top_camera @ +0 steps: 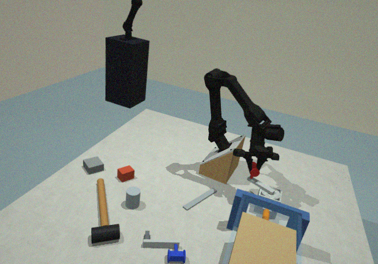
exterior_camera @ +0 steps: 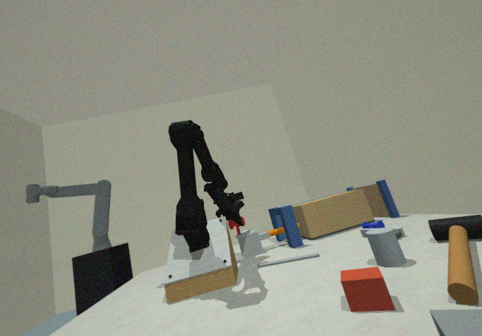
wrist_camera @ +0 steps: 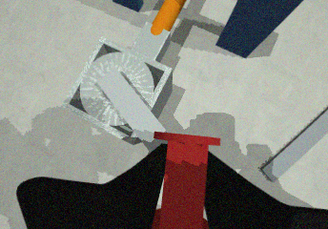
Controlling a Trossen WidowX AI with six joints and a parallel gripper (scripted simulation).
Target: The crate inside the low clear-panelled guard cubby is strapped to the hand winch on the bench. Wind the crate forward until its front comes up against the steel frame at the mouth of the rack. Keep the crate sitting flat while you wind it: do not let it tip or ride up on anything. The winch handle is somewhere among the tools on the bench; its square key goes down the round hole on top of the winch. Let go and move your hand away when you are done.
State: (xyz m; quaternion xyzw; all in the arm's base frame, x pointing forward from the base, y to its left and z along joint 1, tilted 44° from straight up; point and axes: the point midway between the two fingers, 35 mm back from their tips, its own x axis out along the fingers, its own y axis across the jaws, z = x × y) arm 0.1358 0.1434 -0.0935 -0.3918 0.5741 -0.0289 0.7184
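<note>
My gripper (top_camera: 254,170) (exterior_camera: 238,222) (wrist_camera: 182,151) is shut on the red knob of the winch handle. The handle's grey arm (top_camera: 265,186) (wrist_camera: 130,104) lies across the top of the winch (top_camera: 277,196) (exterior_camera: 252,244) (wrist_camera: 92,93); its key end is over the round hub, the key itself hidden. An orange strap (top_camera: 266,214) (exterior_camera: 276,231) (wrist_camera: 168,16) runs from the winch through the blue steel frame (top_camera: 268,203) (exterior_camera: 292,226) (wrist_camera: 259,21). The tan crate (top_camera: 267,239) (exterior_camera: 335,214) looks flat behind the frame, with a short gap showing in the top view.
A flat grey bar (top_camera: 199,199) (exterior_camera: 289,260) (wrist_camera: 310,138) lies beside the winch. A grey crank (top_camera: 161,243) with a blue knob (top_camera: 176,255), a mallet (top_camera: 105,233), a grey cylinder (top_camera: 133,199), a red block (top_camera: 126,173) and a grey block (top_camera: 93,165) are farther off.
</note>
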